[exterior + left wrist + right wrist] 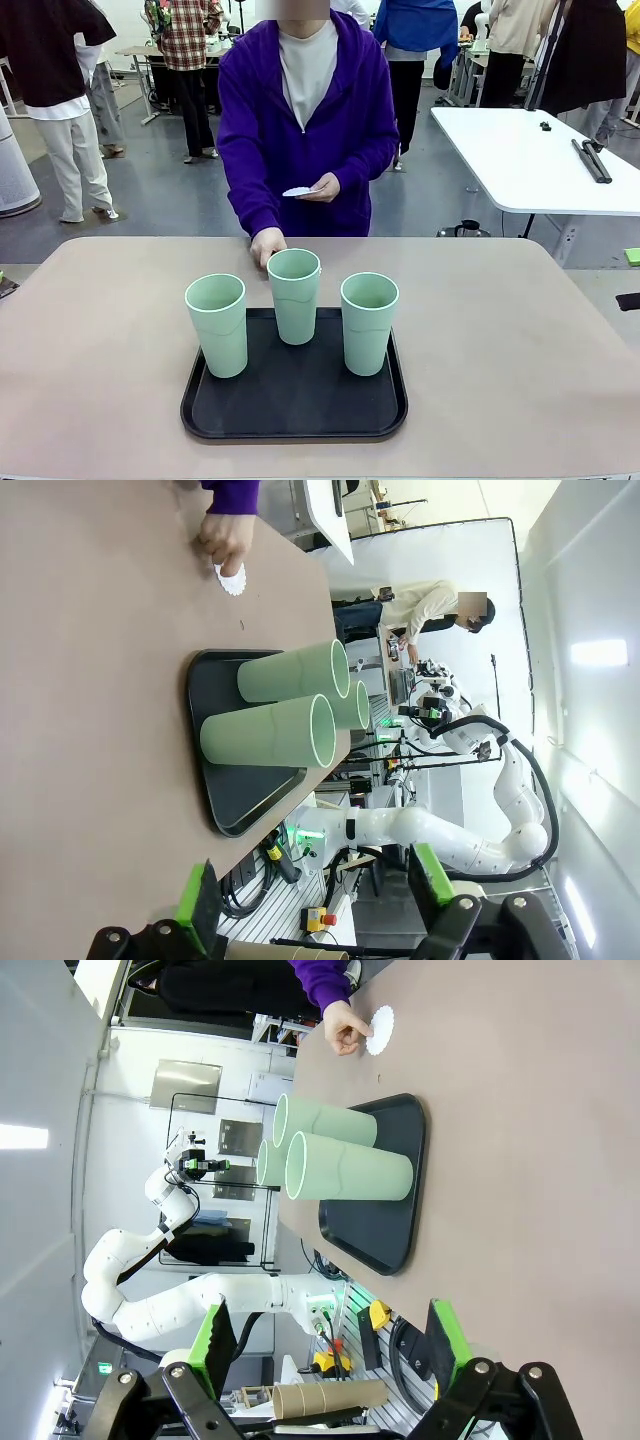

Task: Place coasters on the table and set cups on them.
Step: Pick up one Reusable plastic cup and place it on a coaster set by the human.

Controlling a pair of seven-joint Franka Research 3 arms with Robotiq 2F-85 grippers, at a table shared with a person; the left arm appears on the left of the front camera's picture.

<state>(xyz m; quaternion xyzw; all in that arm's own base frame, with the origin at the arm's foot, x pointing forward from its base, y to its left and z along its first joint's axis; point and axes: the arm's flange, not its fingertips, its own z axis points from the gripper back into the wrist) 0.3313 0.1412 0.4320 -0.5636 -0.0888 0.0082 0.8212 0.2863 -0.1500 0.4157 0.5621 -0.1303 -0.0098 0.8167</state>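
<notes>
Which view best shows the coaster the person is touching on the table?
The right wrist view: the coaster lies almost whole on the table, scalloped edge clear, fingertip at its rim. The left wrist view shows it partly under the hand. In the front view the middle cup hides it.

A robot laboratory in an open hall.
Far beyond my table stand a white work table at right and several people on grey floor.
</notes>
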